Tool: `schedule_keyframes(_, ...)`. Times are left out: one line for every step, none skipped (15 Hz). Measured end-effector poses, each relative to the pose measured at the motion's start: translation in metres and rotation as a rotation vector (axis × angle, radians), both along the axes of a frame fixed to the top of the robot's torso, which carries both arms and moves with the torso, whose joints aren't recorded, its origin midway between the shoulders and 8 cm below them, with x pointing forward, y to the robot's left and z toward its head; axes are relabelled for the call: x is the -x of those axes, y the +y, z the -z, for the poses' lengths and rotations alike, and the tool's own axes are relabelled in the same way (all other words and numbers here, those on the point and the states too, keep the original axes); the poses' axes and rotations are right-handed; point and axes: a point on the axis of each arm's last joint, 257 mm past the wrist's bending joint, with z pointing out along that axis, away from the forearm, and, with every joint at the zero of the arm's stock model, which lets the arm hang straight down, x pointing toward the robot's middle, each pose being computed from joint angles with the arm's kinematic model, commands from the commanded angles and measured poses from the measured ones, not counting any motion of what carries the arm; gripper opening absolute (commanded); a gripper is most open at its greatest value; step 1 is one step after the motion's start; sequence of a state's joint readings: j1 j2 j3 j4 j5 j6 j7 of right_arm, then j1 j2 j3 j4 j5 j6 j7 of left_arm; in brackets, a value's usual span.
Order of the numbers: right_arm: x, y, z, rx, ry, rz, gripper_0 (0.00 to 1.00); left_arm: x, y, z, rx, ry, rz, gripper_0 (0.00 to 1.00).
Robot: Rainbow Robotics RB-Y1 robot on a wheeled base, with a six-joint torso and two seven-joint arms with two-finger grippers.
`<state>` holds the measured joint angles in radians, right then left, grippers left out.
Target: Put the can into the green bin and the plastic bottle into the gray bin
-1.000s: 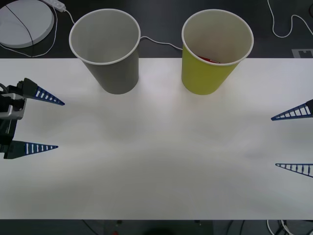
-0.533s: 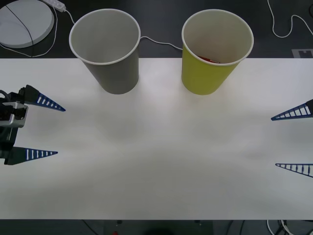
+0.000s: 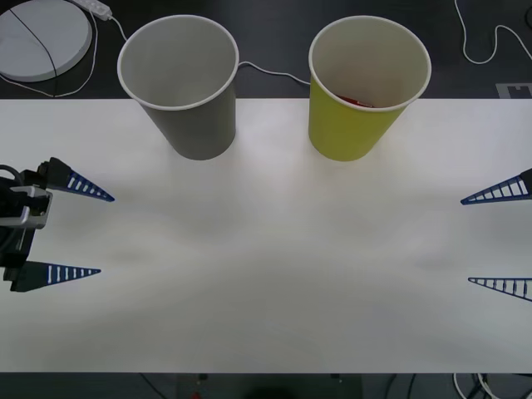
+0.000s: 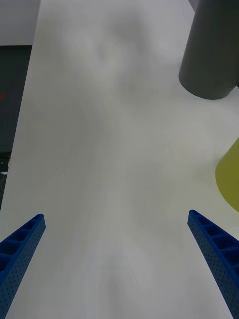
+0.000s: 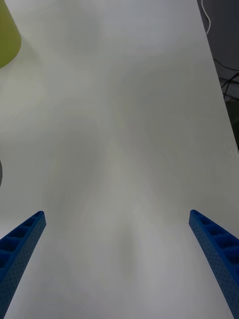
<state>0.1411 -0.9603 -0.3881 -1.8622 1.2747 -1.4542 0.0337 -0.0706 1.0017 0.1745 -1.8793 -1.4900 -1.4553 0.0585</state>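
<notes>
- Looking from above, the green bin [image 3: 369, 87] shows a red sliver inside, perhaps the can; the gray bin [image 3: 179, 83] stands beside it on the table [image 3: 266, 274].
- Left gripper [image 3: 73, 232] hangs at the table's left edge, spread wide, empty.
- Right gripper [image 3: 499, 238] at the right edge, likewise wide and empty.

Two cup-shaped bins upright at the counter's far edge.
The gray bin [image 3: 183, 83] stands left, well apart from the green bin [image 3: 366, 87], which holds something reddish, barely visible inside.
</notes>
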Motion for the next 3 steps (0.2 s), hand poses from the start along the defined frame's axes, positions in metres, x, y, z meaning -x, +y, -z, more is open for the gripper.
schedule_keyframes(0.0,0.0,0.0,0.0,0.0,0.0,1.0,0.0004,0.0002,0.0004,0.0,0.0,0.001,1.0)
schedule_keyframes(0.0,0.0,0.0,0.0,0.0,0.0,1.0,0.0004,0.0003,0.0005,-0.001,0.0,0.001,1.0)
schedule_keyframes(0.0,0.0,0.0,0.0,0.0,0.0,1.0,0.0004,0.0003,0.0005,-0.001,0.001,0.001,1.0)
